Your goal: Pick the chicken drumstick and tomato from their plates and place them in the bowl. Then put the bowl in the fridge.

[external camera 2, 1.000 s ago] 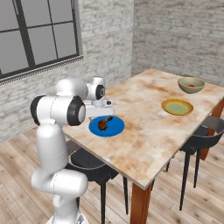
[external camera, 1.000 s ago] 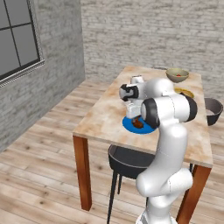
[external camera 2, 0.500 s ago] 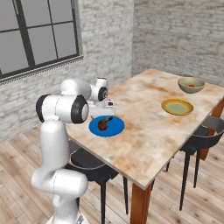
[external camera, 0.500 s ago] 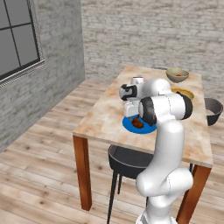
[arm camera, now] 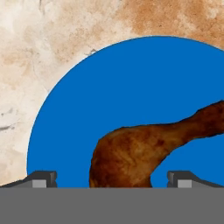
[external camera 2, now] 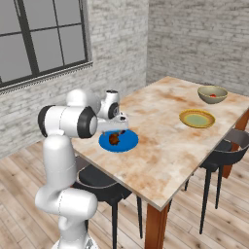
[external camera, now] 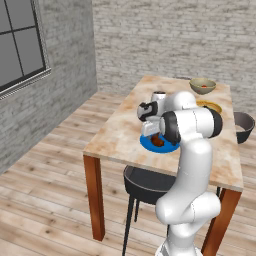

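Drumstick work comes first in size order with the table [external camera 2: 165,141], which carries everything. At its far end, toward 1 o'clock in the right base view, the bowl [external camera 2: 212,94] already holds the tomato [external camera 2: 212,96], with the yellow-rimmed plate [external camera 2: 197,118] just beside it. The blue plate [arm camera: 131,87] sits near the table's edge, within easy reach. The end effector [arm camera: 109,177] hangs released, fingers spread, directly over the chicken drumstick [arm camera: 144,151], whose thick end lies between them and whose thin end points toward 2 o'clock.

Grey brick walls [external camera: 165,35], a dark-framed window [external camera 2: 44,41], plank floor [external camera: 45,200], marble-topped wooden table [external camera 2: 165,146], dark chairs [external camera 2: 221,153].
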